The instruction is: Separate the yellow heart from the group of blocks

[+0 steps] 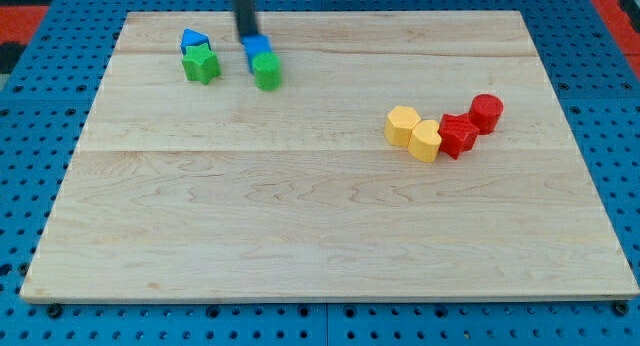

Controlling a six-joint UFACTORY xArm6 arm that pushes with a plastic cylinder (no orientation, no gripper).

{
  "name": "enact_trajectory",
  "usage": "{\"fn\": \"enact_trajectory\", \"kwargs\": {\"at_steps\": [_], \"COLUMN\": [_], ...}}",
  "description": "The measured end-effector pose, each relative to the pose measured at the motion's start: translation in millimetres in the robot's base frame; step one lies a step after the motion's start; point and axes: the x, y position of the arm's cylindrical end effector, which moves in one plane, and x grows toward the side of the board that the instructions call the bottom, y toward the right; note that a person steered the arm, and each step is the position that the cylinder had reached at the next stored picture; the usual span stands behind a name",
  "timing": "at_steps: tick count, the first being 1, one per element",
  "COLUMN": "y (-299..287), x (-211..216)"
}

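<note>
At the view's top, left of centre, we see our rod [243,11] coming down onto the wooden board [320,226]. It carries no claw, so there is nothing to open or close and it has hold of nothing. My tip [249,37] sits at the top edge of a small blue block [256,47], touching it or just above it; the blur there keeps us from telling which. Right below that blue block, touching it, stands a green block [267,72], its shape hard to make out.

To the view's left of these, a blue triangle-like block [193,39] rests against the top of a green star [201,64].

Well apart from all this, toward the view's right, we find a row of four blocks. The yellow heart [425,140] lies second from the left, touching a yellow hexagon-like block [402,125] on its left and a red star-like block [458,134] on its right. A red cylinder [486,112] sits at the row's upper right end, against the red star-like block. The row slants up toward the view's right.

My tip is far from the yellow heart, across the board toward the view's upper left. Blue pegboard [40,46] surrounds the board on every side.
</note>
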Motion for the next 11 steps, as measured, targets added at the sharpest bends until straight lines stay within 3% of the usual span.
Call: {"fn": "enact_trajectory", "kwargs": {"at_steps": [2,3,5,9,10,11], "y": [52,148,176,184,193,175], "x": [15,22,147,157,188,246]}}
